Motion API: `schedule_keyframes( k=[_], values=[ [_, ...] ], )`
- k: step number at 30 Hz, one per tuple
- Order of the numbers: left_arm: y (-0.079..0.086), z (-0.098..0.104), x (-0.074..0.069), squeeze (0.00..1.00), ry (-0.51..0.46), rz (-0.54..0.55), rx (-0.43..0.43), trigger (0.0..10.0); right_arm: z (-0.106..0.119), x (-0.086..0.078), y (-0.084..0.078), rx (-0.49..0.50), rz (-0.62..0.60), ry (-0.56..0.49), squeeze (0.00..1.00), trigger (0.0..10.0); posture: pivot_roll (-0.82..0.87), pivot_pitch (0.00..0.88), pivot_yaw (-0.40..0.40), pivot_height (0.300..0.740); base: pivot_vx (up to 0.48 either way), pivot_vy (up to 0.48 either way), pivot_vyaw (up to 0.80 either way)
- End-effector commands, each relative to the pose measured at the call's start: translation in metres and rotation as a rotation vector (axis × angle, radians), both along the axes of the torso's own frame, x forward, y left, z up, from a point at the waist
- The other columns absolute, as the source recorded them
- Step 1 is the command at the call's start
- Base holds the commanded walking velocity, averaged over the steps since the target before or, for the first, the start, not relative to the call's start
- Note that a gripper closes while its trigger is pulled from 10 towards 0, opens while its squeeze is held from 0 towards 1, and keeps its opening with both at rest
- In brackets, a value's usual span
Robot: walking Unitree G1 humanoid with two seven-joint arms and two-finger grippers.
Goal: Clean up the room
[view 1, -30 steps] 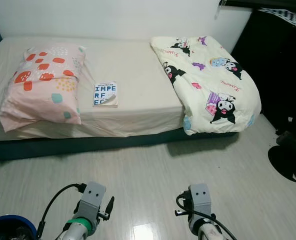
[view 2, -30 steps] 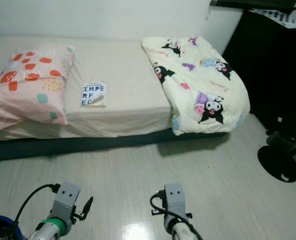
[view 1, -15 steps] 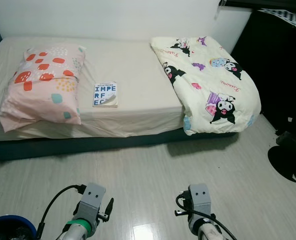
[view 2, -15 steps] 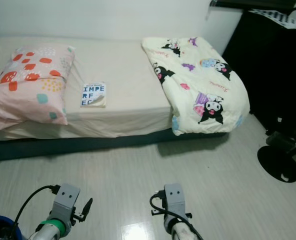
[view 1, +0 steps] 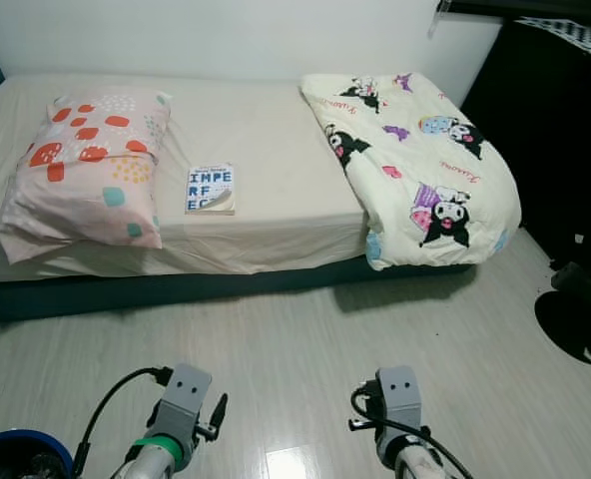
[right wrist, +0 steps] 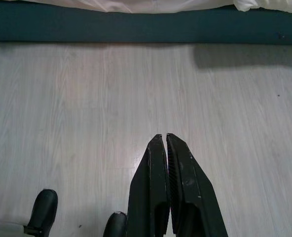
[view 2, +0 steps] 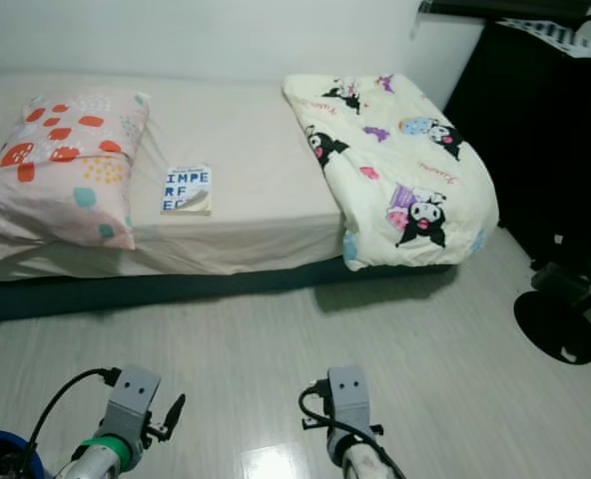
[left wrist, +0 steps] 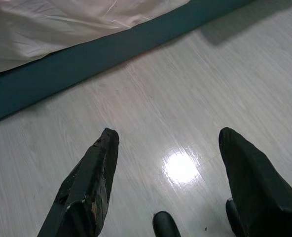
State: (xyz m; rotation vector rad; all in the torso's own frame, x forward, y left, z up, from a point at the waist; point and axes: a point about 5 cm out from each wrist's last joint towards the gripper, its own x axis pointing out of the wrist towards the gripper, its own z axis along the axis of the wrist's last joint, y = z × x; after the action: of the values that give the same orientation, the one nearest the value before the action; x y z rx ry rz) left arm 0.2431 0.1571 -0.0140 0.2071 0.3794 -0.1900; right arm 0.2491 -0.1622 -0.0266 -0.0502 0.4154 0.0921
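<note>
Pale wood floor (view 1: 305,339) ran from the robot's feet to a low bed (view 1: 256,150) along the far wall. Over that floor the left gripper (left wrist: 168,148) hung with its fingers (left wrist: 87,187) spread wide and nothing between them. The right gripper (right wrist: 165,143) hung alongside, its fingers (right wrist: 153,187) pressed together, also holding nothing. Both were near, well short of the bed.

Farther out, a book (view 1: 211,188) lay flat on the sheet near the middle of the mattress, just right of a spotted pillow (view 1: 86,165) at the left end. A cartoon-print blanket (view 1: 415,160) lay bunched over the right end, its corner drooping off the near edge toward the floor. A dark cabinet (view 1: 555,120) stood at the far right with a fan base (view 1: 575,319) on the floor beside it, and a blue bin's rim (view 1: 16,449) showed at the near left.

By my reading, the robot stood facing the bed with nothing in hand, between handlings. The book and the bunched blanket looked like what tidying might concern, though this could equally be how they were meant to lie. Reaching either would call for stepping closer and lowering an arm to mattress height.
</note>
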Motion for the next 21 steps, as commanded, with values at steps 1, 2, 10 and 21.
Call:
schedule_keyframes(
  k=[1, 2, 10, 21],
  values=[
    [-0.0017, -0.0056, -0.0049, 0.00, 0.023, -0.012, 0.009, 10.0, -0.0050, -0.0058, -0.0049, -0.007, -0.017, 0.024, 0.00, 10.0, 0.00, 0.052, -0.029, 0.709, 0.000, 0.000, 0.00],
    [-0.0017, -0.0056, -0.0049, 0.00, 0.023, -0.012, 0.009, 10.0, -0.0050, -0.0058, -0.0049, -0.007, -0.017, 0.024, 0.00, 10.0, 0.00, 0.052, -0.029, 0.709, 0.000, 0.000, 0.00],
    [-0.0021, -0.0063, -0.0053, 0.00, 0.025, -0.008, 0.009, 10.0, -0.0053, -0.0062, -0.0056, -0.010, -0.016, 0.026, 0.00, 10.0, 0.00, 0.055, -0.033, 0.709, 0.000, 0.000, 0.00],
    [-0.0022, -0.0068, -0.0055, 0.00, 0.027, -0.010, 0.012, 10.0, -0.0062, -0.0071, -0.0059, -0.011, -0.018, 0.030, 0.00, 10.0, 0.00, 0.058, -0.032, 0.709, 0.000, 0.000, 0.00]
  ],
)
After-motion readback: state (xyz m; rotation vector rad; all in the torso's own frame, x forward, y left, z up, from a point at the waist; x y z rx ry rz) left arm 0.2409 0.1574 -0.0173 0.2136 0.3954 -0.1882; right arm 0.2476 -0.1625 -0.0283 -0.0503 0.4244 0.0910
